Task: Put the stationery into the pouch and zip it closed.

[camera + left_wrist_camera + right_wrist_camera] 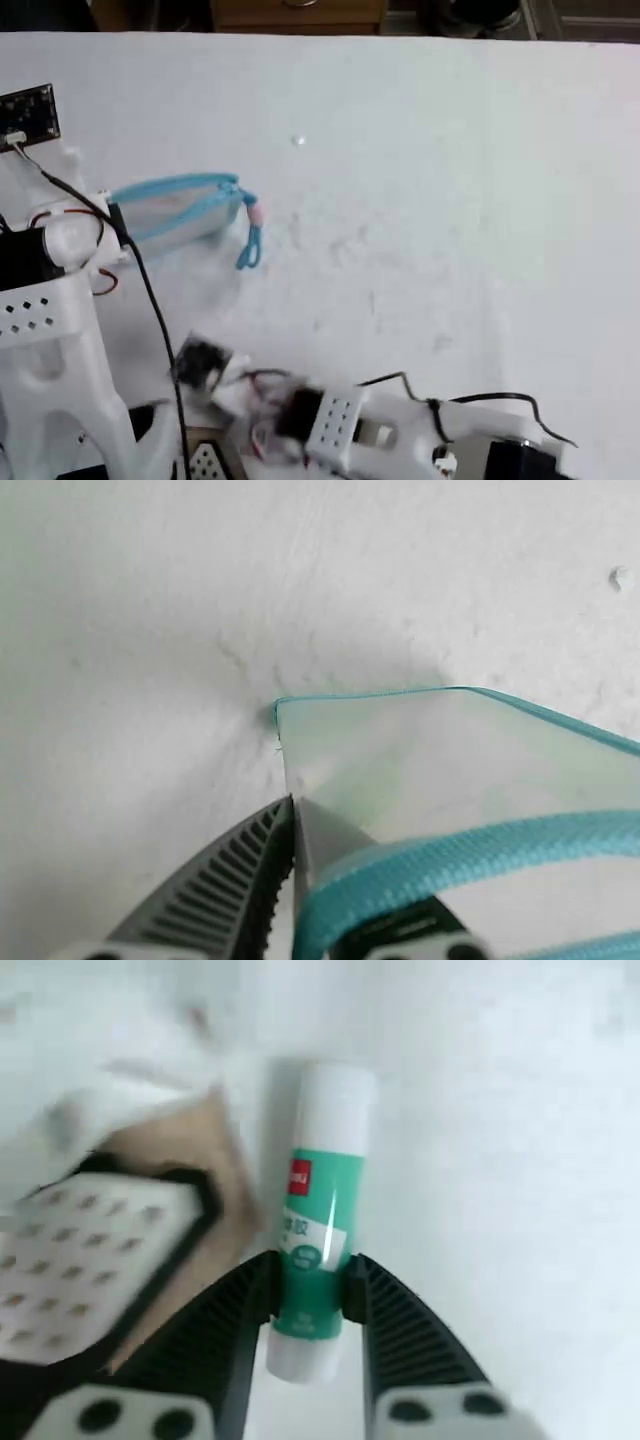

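Note:
A clear pouch (pixel 180 210) with blue zipper trim lies on the white table at the left, its two zipper bands spread apart. A blue pull strap (pixel 250 245) hangs off its right end. My left gripper (pixel 112 222) is shut on the pouch's left end. In the left wrist view, that gripper (pixel 293 810) pinches the clear pouch wall (pixel 440 760) just under the blue band. My right arm (pixel 340 420) lies along the front edge. Its gripper (pixel 310 1280) is shut on a white and green glue stick (pixel 320 1220), held just above the table.
A white perforated plate (pixel 90 1260) and a tan surface sit close beside the glue stick. The left arm's base (pixel 50 340) and black cables (pixel 150 290) fill the front left. A small circuit board (pixel 28 112) is at the far left. White table (pixel 450 200) spreads out to the right.

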Controlling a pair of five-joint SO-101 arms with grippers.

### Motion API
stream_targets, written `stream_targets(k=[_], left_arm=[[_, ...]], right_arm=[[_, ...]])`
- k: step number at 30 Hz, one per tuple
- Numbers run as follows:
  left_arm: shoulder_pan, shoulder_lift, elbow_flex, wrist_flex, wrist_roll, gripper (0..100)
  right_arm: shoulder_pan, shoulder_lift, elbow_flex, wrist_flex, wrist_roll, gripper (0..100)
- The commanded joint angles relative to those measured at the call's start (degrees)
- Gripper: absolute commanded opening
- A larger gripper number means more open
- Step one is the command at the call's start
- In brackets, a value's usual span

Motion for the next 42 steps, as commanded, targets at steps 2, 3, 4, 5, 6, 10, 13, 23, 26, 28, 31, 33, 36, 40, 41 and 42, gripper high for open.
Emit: stream_targets(k=[2, 3, 4, 5, 6, 10, 13, 23, 26, 28, 31, 33, 36, 40, 41, 42], left_arm=[[0.04, -0.13, -0.79, -1.14, 0.09, 2], [0.04, -0.13, -0.79, -1.14, 0.09, 2], [0.04, -0.13, -0.79, -1.14, 0.09, 2], [0.04, -0.13, -0.79, -1.14, 0.09, 2], [0.04, -0.13, -0.79, -1.14, 0.09, 2], [0.04, -0.13, -0.79, -1.05, 0.09, 2], [0.04, -0.13, -0.79, -1.14, 0.09, 2], [0.13, -0.13, -0.79, -1.14, 0.09, 2], [0.04, -0.13, -0.79, -0.88, 0.09, 2], [0.04, -0.13, -0.79, -0.88, 0.09, 2], [0.04, -0.13, -0.79, -0.79, 0.09, 2], [0.04, -0.31, -0.79, -0.70, 0.09, 2], [0.04, -0.40, -0.79, -0.70, 0.09, 2], [0.04, -0.40, -0.79, -0.70, 0.09, 2], [0.04, -0.40, -0.79, -0.70, 0.09, 2], [0.04, -0.48, -0.79, -0.70, 0.00, 2]], right_arm=[[12.70, 0.13, -1.23, 1.01, 4.75, 1.5], [14.81, 0.13, -1.49, 1.63, 5.89, 1.6], [17.01, 0.13, -1.67, 2.24, 6.86, 1.7], [19.56, 0.13, -1.85, 3.03, 7.82, 1.7], [22.73, 0.13, -1.85, 3.91, 9.05, 1.7], [36.18, 0.13, -2.11, 5.32, 15.74, 1.7], [44.09, 0.13, -2.20, 5.14, 22.15, 1.7], [53.85, 0.13, -2.73, 8.84, 31.74, 17.3], [52.26, 0.13, -6.24, 11.65, 30.42, 35.2], [51.47, 0.13, -10.37, 13.32, 25.76, 45.5], [49.45, 0.92, -18.02, 15.52, 19.25, 52.1], [48.40, 2.68, -22.24, 16.13, 17.23, 50.2], [48.04, 9.80, -26.90, 16.31, 16.70, 41.8], [48.40, 23.34, -32.53, 17.80, 16.70, 29.8], [48.13, 26.33, -33.93, 19.12, 16.70, 28.5], [48.04, 29.05, -35.08, 20.09, 16.70, 28.2]])
